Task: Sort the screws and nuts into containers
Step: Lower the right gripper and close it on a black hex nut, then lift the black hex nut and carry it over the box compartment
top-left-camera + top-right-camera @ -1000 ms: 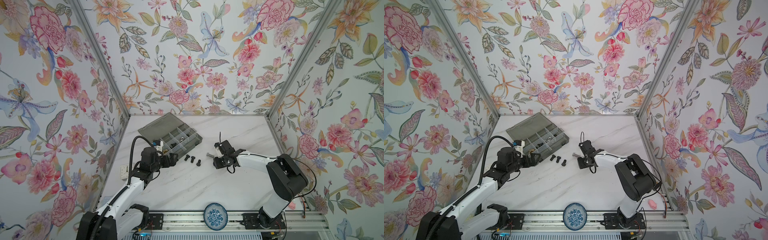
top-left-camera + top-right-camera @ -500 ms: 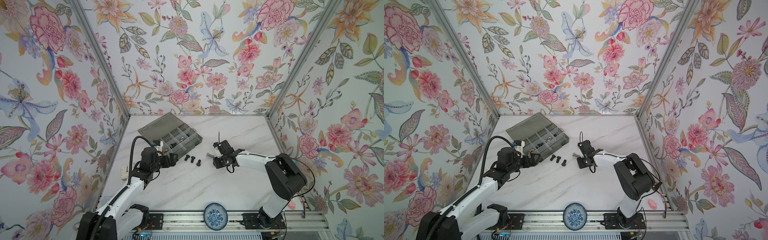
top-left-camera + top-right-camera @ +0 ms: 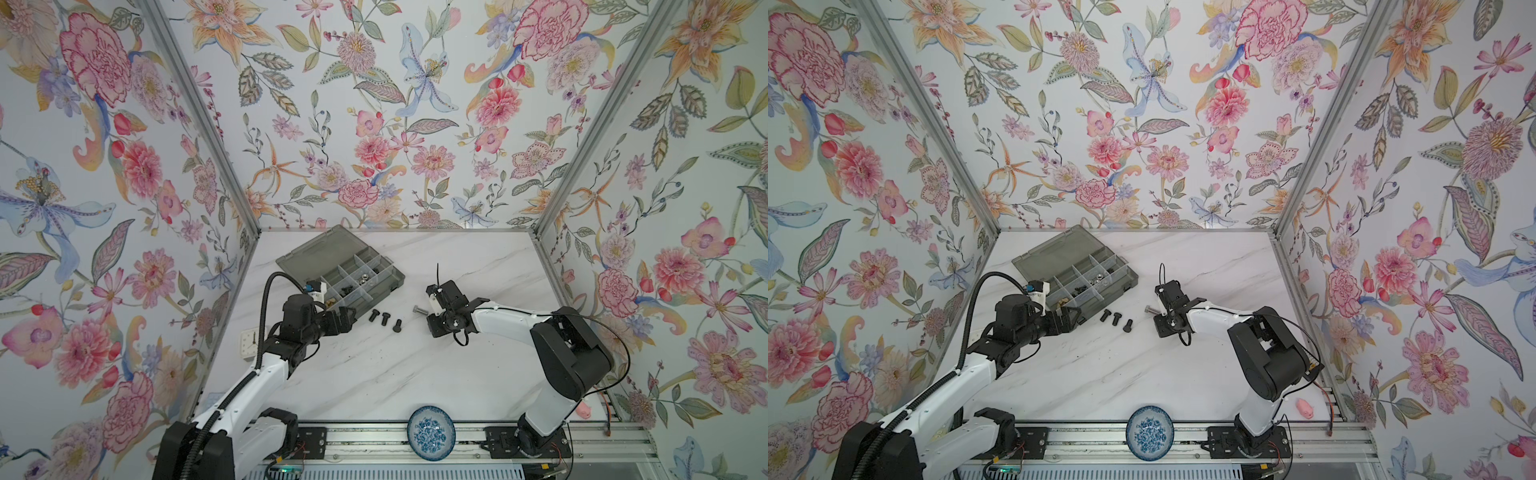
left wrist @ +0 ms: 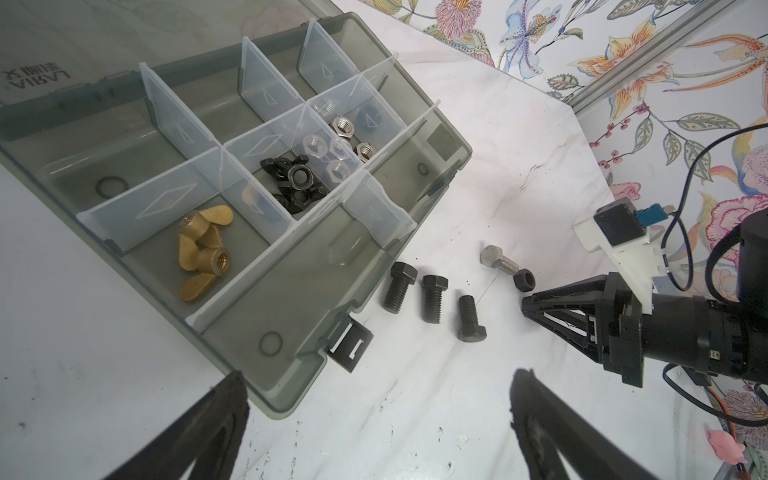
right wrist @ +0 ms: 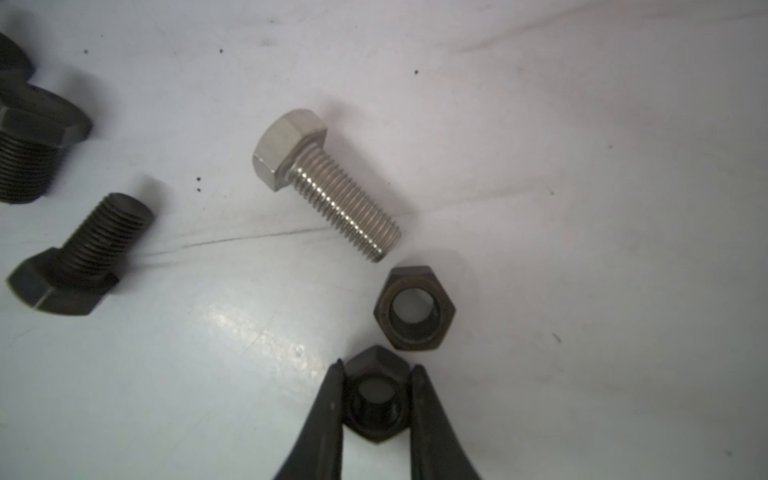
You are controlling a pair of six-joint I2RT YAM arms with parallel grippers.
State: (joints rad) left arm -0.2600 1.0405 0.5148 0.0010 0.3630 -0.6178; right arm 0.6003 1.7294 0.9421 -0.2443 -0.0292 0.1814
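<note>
Three black screws lie in a row on the marble beside the open grey organizer box, whose containers hold brass wing nuts, black wing nuts and silver nuts. A silver screw lies to their right, with a loose black hex nut at its threaded end. My right gripper is shut on a second black hex nut, still down at the table, both fingers against its flats. My left gripper hangs wide open and empty near the box's front corner.
A blue-and-white dish sits at the front edge on the rail. A small white clock lies at the left wall and a pink object at the front right. Flowered walls enclose three sides.
My right gripper's jaws have narrowed onto the black hex nut. The left arm and the screws have not moved.
</note>
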